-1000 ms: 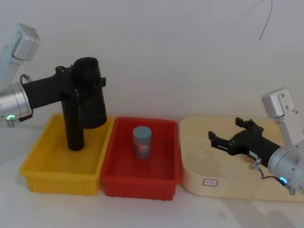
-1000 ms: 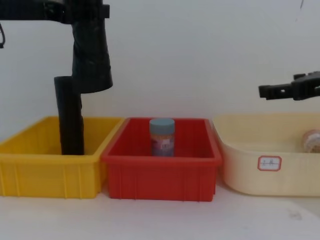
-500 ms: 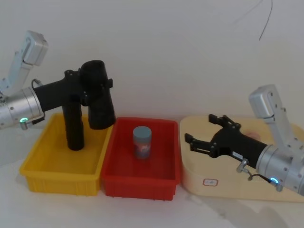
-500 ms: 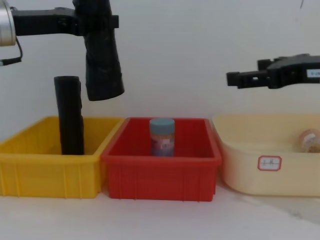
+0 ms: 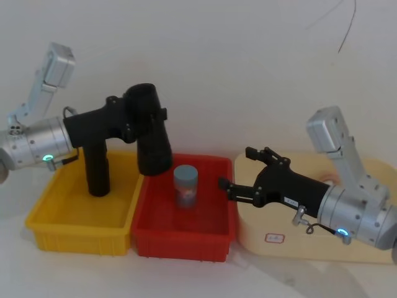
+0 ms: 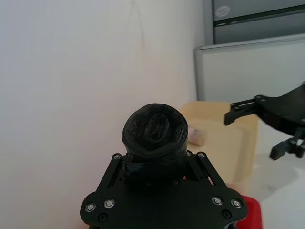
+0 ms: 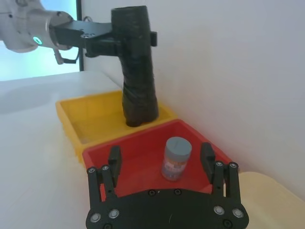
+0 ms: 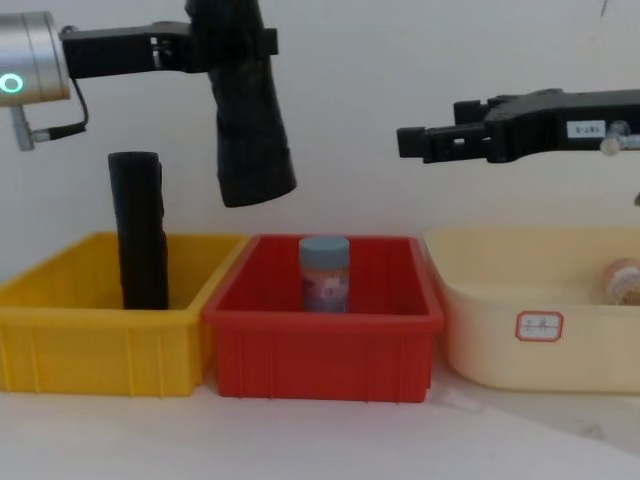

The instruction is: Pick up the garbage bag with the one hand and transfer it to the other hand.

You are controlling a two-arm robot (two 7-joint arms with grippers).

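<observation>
Left tool [image 5: 144, 118] clamps garbage bag [image 5: 154, 146] aloft; right tool [image 5: 234, 167] spread opposite; jar [image 5: 185, 185] below.

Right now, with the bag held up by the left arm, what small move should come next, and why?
Probably ease the right end effector leftward toward the garbage bag. The left end effector grips its upper part, while the right one is open and apart from it, above the red bin's right side.
</observation>
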